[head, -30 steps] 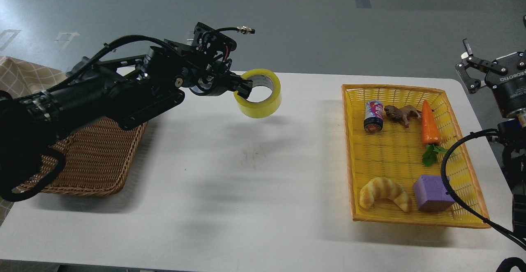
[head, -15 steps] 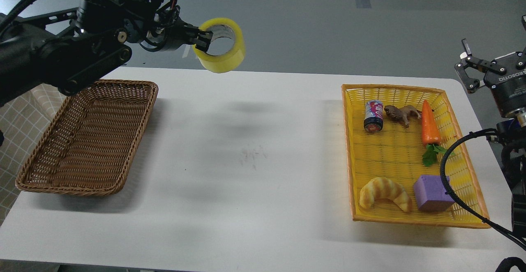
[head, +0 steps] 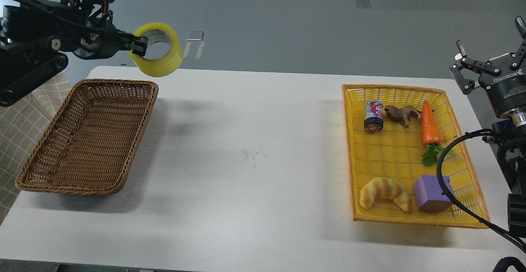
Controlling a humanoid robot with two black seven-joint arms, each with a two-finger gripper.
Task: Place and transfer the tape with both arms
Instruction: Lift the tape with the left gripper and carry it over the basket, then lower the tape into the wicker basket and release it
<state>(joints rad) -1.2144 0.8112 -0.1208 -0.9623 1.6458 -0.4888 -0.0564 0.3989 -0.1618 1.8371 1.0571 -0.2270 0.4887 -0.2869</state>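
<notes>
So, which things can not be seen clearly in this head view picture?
- Right gripper: the right edge cuts off part of it.
- Purple block: a black cable crosses its right side.
- Small can: label too small to read.
- Left gripper on the tape: the fingers are dark and partly behind the roll's rim.

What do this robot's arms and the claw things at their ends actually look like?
Both arms are black and built from chunky jointed segments. The left end effector is dark, with thin fingers, and red wires show among the black cables behind it. The right end effector has slim linked fingers on a round black body marked ROBOTIQ in white, with a silver ring below. A thick black cable loops beside it.
</notes>
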